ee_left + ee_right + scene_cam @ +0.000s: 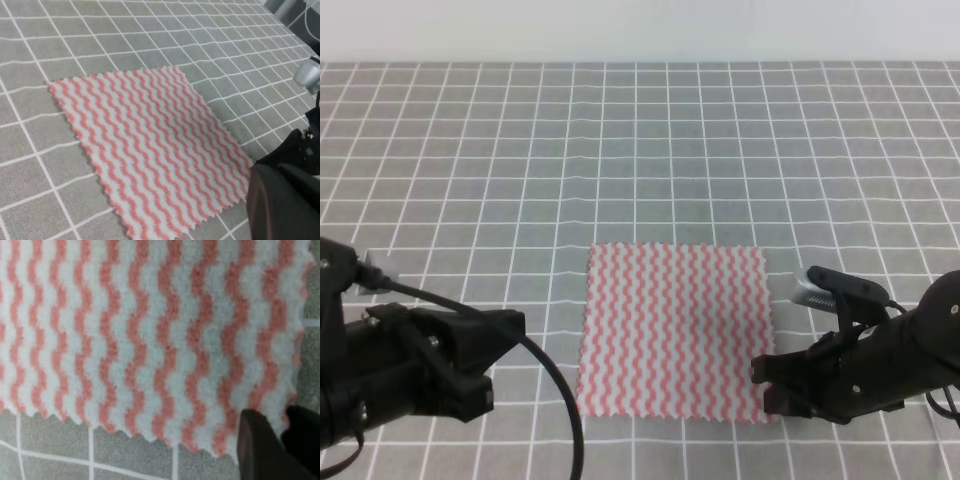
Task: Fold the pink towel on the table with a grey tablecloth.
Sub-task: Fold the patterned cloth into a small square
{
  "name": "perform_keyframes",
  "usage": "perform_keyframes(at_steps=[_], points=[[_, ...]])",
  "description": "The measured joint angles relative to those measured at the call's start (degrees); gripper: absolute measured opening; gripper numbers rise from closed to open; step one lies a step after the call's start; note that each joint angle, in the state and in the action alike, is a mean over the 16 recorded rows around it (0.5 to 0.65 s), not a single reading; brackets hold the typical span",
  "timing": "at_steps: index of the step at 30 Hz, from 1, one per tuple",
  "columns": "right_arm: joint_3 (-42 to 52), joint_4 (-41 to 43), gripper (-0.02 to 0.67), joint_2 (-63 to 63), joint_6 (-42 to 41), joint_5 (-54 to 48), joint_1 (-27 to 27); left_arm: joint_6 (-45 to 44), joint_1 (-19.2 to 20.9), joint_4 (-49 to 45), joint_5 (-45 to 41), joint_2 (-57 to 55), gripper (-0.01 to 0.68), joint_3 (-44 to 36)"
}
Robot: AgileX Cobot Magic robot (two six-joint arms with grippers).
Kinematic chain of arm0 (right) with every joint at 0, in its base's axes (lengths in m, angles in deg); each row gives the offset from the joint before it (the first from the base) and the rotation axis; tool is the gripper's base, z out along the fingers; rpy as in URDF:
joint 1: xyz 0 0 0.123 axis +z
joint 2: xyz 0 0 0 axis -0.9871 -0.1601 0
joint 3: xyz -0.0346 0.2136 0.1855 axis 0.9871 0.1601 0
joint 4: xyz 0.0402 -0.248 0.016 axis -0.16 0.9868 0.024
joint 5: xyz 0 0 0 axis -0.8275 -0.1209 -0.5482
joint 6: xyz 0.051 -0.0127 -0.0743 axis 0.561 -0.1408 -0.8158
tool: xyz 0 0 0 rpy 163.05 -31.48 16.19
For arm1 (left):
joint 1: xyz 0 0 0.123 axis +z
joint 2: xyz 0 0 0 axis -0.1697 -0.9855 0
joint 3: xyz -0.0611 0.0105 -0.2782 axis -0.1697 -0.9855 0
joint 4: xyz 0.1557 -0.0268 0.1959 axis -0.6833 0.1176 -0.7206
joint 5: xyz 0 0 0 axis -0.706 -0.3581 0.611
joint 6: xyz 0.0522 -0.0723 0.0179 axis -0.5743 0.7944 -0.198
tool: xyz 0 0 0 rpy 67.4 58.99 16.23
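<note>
1. Lying flat, unfolded on the table with a grey tablecloth [650, 150]: pink towel [672, 330].
2. Right gripper [772, 385] at near right corner, fingers slightly apart, nearer.
3. Left gripper [505, 350] just beside left edge; state cannot be told.

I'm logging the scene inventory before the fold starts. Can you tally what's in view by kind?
Pink-and-white wavy-striped square cloth towel: 1
Grey grid-lined tablecloth on the table: 1
Black robot grippers: 2, the left gripper and the right gripper
Total: 4
</note>
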Motion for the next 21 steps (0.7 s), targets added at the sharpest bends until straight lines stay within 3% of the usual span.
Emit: perform_keyframes(at_steps=[21], points=[[-0.8, 2.2, -0.01, 2.6, 0.1, -0.6, -0.1, -2.3, 0.0, -0.5, -0.1, 0.0, -0.004, 0.0]])
